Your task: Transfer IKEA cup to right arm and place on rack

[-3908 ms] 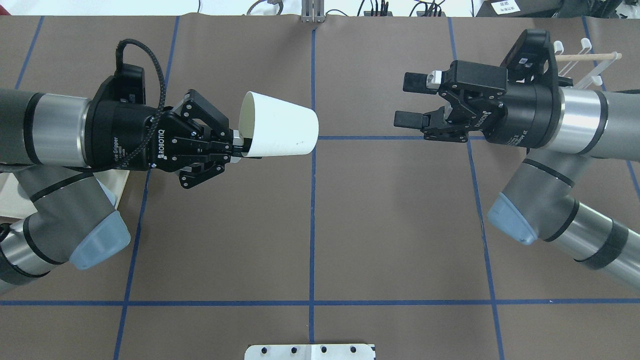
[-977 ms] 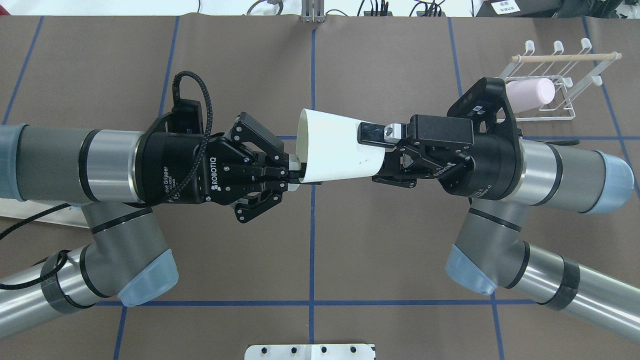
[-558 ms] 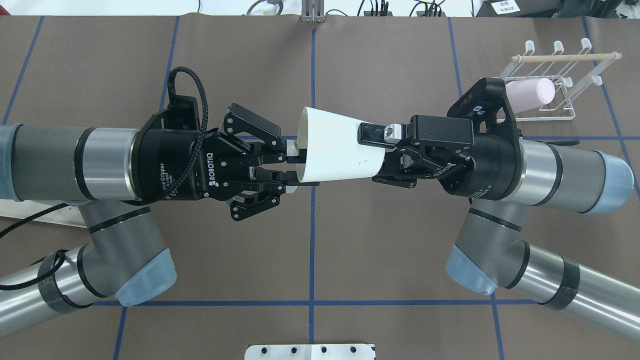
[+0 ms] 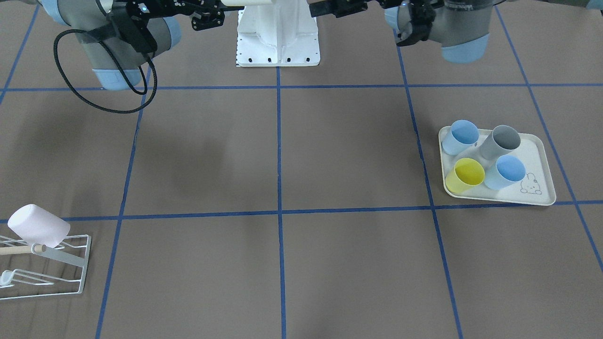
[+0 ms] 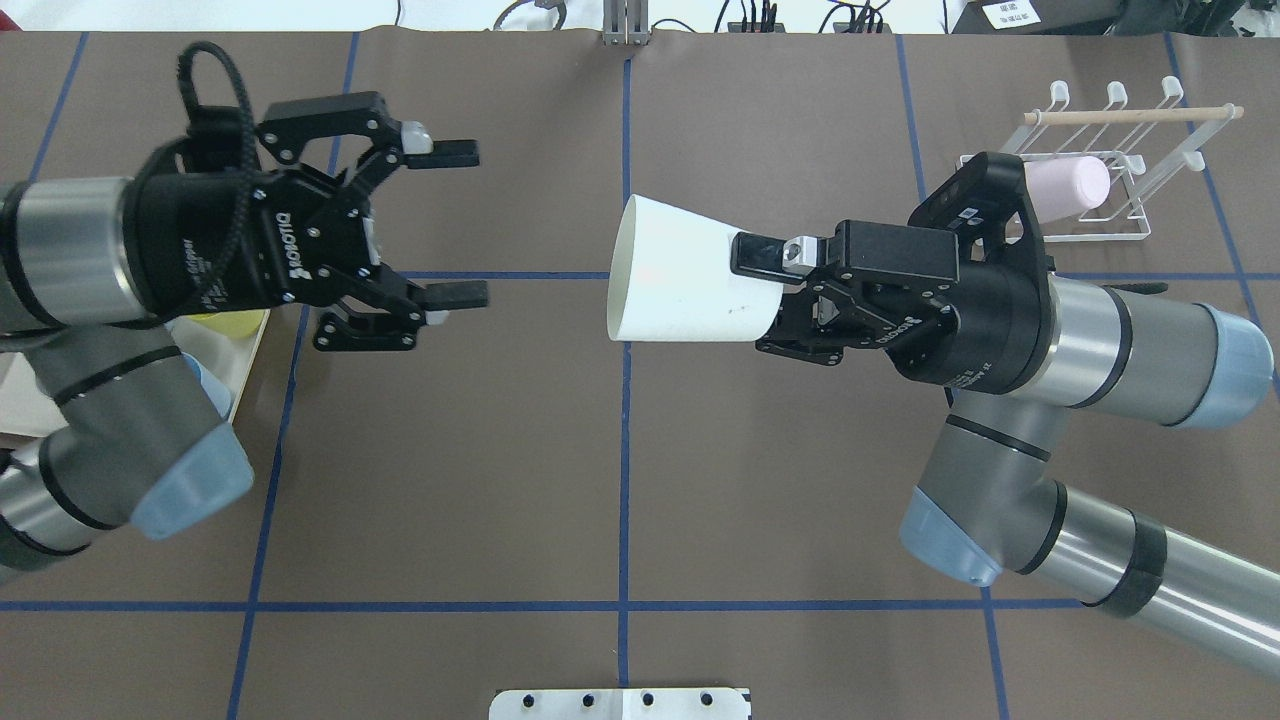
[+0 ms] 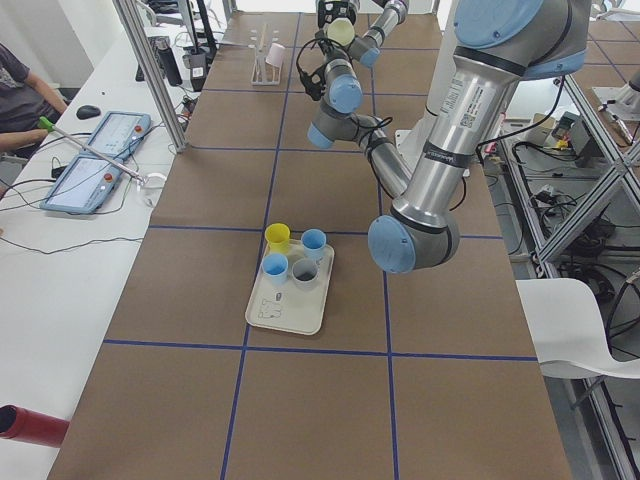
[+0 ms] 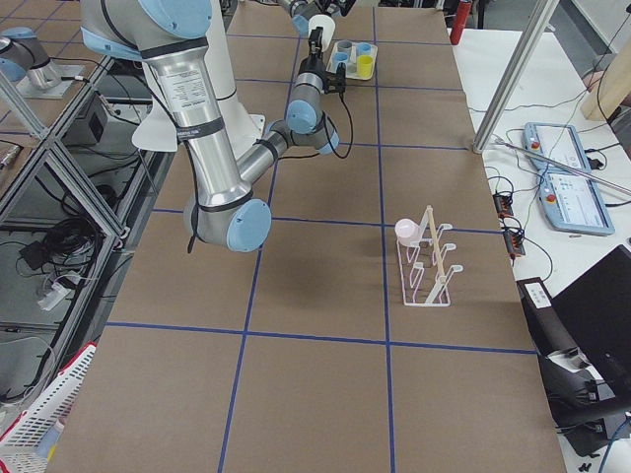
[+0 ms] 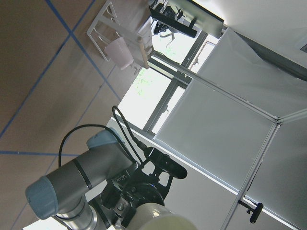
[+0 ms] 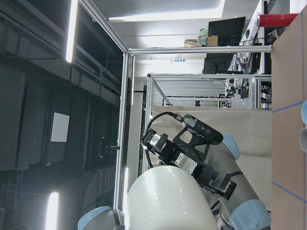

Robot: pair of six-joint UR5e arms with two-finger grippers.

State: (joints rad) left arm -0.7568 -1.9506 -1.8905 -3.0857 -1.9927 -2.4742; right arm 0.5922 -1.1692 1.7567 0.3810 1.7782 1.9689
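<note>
The white IKEA cup [image 5: 685, 285] lies on its side in the air over the table's middle, mouth toward the left arm. My right gripper [image 5: 765, 298] is shut on its narrow base end. The cup fills the bottom of the right wrist view [image 9: 168, 201]. My left gripper [image 5: 472, 223] is open and empty, well to the left of the cup's mouth and apart from it. The white wire rack [image 5: 1130, 225] with its wooden rod stands at the far right, behind the right wrist, and a pale pink cup [image 5: 1065, 188] hangs on it.
A cream rabbit-print tray [image 4: 537, 195] holds two blue cups, a grey cup [image 4: 501, 141] and a yellow cup [image 4: 464, 175], beside the left arm. The robot's white base [image 4: 278, 37] stands at the table's near edge. The right arm's cable loop [image 4: 101, 75] hangs low.
My left gripper has opened, let go of the cup's rim and drawn back to the left and away. The cup now hangs from the right gripper alone, which shifted slightly right.
</note>
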